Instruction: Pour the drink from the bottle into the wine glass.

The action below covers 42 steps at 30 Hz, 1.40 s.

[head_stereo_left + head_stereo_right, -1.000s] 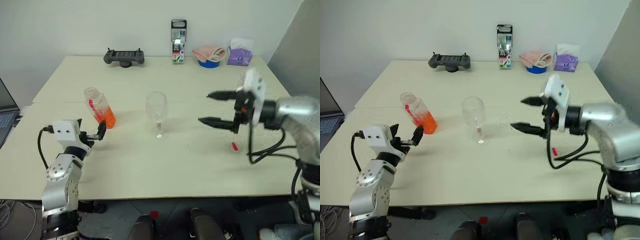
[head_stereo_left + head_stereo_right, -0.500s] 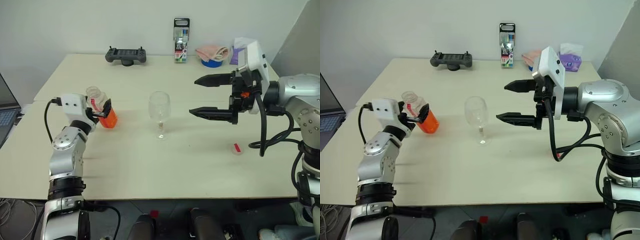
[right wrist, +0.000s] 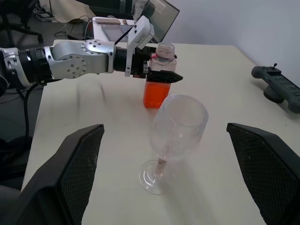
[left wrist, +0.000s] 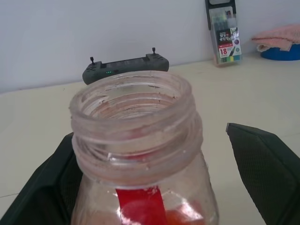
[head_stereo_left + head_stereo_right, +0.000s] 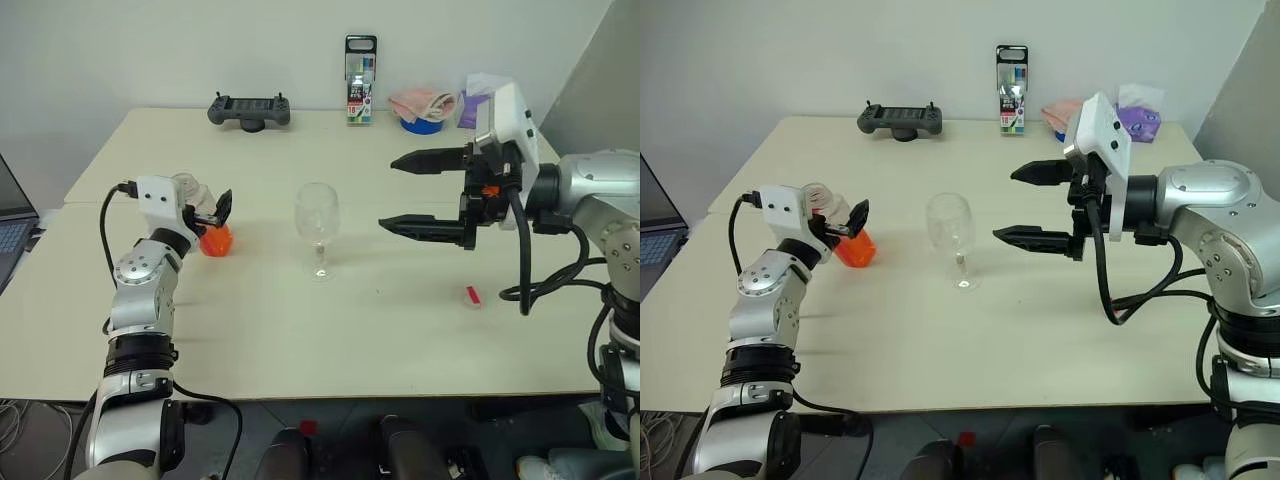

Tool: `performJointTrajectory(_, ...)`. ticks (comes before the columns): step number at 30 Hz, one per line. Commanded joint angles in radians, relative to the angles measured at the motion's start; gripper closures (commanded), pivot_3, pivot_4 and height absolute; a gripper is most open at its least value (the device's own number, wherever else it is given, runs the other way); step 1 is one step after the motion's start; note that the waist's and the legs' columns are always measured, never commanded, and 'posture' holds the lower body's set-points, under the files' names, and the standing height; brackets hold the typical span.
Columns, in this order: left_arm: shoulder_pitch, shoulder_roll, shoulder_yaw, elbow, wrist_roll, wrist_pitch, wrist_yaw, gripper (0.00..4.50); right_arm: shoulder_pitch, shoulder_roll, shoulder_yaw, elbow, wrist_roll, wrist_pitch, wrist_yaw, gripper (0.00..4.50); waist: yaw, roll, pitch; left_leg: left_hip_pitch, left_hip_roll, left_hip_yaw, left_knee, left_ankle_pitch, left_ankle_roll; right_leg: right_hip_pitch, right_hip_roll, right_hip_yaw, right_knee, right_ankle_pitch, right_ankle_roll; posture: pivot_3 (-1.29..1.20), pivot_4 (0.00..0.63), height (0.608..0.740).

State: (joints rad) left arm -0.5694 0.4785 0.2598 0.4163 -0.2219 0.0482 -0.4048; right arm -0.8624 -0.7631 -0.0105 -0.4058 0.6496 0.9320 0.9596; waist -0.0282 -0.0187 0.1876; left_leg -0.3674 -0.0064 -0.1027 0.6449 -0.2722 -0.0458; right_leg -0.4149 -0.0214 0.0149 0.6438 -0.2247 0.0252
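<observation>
On the table (image 5: 300,330), the left gripper (image 5: 840,222), fingers spread, flanked the uncapped bottle (image 5: 840,232); the right gripper (image 5: 410,193) gaped beside the wine glass (image 5: 317,225).

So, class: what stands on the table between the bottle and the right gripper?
The empty wine glass stands between the bottle and the right gripper, seen in both eye views.

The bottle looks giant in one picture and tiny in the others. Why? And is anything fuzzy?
Left wrist view: the camera sits right by the bottle, so its open neck looms large, and the controller behind looks soft. Left eye view: the same bottle is small, and the wine glass looks sharp.
</observation>
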Motion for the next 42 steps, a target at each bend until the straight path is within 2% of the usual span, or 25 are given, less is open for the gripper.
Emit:
performJointTrajectory(1, -0.019, 0.015, 0.003, -0.005, 0.003, -0.026, -0.008, 0.56, 0.009, -0.015, -0.034, -0.046, 0.024, 0.013, -0.03, 0.0, 0.0, 0.0, 0.0, 0.0, 0.0, 0.0, 0.0, 0.0, 0.0, 0.0, 0.0, 0.0, 0.0, 0.0, 0.0, 0.0, 0.15, 0.74)
performJointTrajectory(7, -0.078, 0.034, -0.008, 0.046, 0.007, -0.047, -0.05, 2.35, 0.073, 0.02, -0.086, -0.093, 0.016, 0.006, -0.159, 0.0, 0.0, -0.001, 0.0, 0.0, 0.0, 0.0, 0.0, 0.0, 0.0, 0.0, 0.0, 0.0, 0.001, 0.0, 0.0, 0.0, 0.15, 0.74)
performJointTrajectory(12, -0.179, 0.093, -0.104, 0.08, 0.066, -0.13, -0.193, 2.37, 0.252, 0.108, -0.182, -0.223, 0.028, -0.003, -0.33, 0.0, 0.006, -0.003, 0.0, -0.003, 0.0, -0.001, 0.001, 0.0, 0.0, -0.002, 0.0, -0.001, 0.001, 0.0, 0.0, 0.0, 0.15, 0.74)
performJointTrajectory(15, -0.254, 0.111, -0.173, 0.124, 0.118, -0.239, -0.275, 2.37, 0.386, 0.151, -0.181, -0.325, 0.015, -0.03, -0.401, 0.0, 0.013, -0.003, 0.0, -0.013, -0.001, -0.003, 0.002, 0.002, -0.003, -0.01, 0.0, -0.003, 0.001, 0.004, -0.005, 0.0, 0.15, 0.74)
performJointTrajectory(18, -0.32, 0.109, -0.203, 0.193, 0.142, -0.331, -0.316, 2.37, 0.455, 0.164, -0.155, -0.382, 0.01, -0.045, -0.433, 0.0, 0.015, -0.003, 0.0, -0.013, -0.001, -0.002, 0.002, 0.002, -0.003, -0.011, -0.001, -0.002, 0.001, 0.004, -0.004, 0.0, 0.15, 0.74)
performJointTrajectory(23, -0.417, 0.111, -0.278, 0.352, 0.231, -0.558, -0.359, 2.37, 0.482, 0.176, -0.137, -0.425, 0.042, -0.05, -0.459, 0.0, 0.0, -0.003, 0.0, -0.013, -0.001, -0.002, 0.002, 0.002, -0.003, -0.01, 0.0, -0.002, 0.001, 0.003, -0.003, 0.0, 0.15, 0.74)
performJointTrajectory(30, -0.517, 0.083, -0.333, 0.516, 0.295, -0.78, -0.372, 2.37, 0.509, 0.166, -0.137, -0.463, 0.101, -0.05, -0.47, 0.0, -0.001, -0.003, 0.0, -0.013, 0.0, -0.002, 0.002, 0.002, -0.002, -0.01, 0.001, -0.002, 0.002, 0.001, 0.0, 0.0, 0.15, 0.74)
performJointTrajectory(42, -0.599, 0.106, -0.415, 0.633, 0.484, -1.024, -0.217, 2.37, 0.522, 0.135, -0.118, -0.457, 0.085, -0.071, -0.488, 0.0, -0.002, -0.003, 0.0, -0.012, -0.001, -0.002, 0.003, 0.002, -0.002, -0.01, 0.001, -0.002, 0.003, 0.002, 0.0, 0.0, 0.15, 0.74)
